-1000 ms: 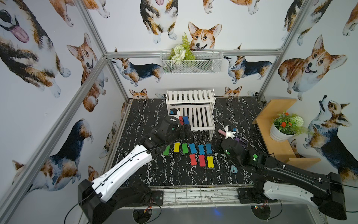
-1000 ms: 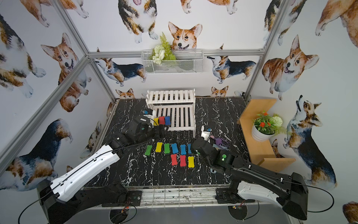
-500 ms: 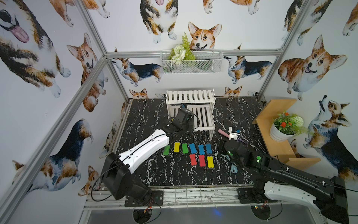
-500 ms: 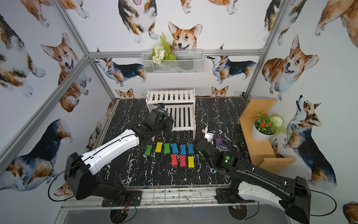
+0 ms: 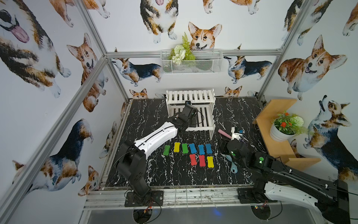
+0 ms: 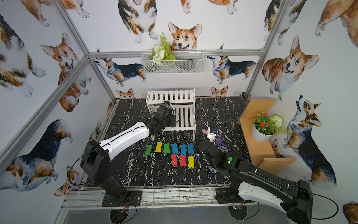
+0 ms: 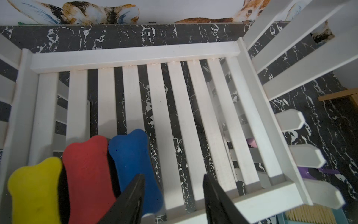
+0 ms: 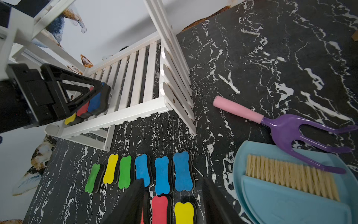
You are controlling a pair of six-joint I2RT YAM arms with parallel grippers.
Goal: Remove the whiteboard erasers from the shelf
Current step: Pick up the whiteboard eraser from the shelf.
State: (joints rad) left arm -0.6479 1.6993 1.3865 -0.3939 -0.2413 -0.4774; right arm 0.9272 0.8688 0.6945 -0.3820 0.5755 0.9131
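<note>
Erasers lie in two places: you have nine on the desk and three on the shelf.

The three lie side by side at one end of the shelf's lower tier, their long sides close together: a yellow eraser, a red eraser and a blue eraser. In both top views your left arm hides them.

The nine on the desk lie just in front of the shelf. One row runs green, yellow, green, blue, blue, blue. A shorter row nearer you runs red, red, yellow.

Your left pincer hangs over the lower tier. Its jaws stand partly apart, with one finger over the blue eraser and bare slats between the two. It clamps nothing that you can see.

Your right pincer hovers over the desk rows beside the dustpan. Its jaws stand apart and hold nothing.

The dustpan holds a brush, and a purple fork lies with its tines across the dustpan's rim. The basket on the back wall holds greenery. A pot of flowers stands on the tan shelf.
</note>
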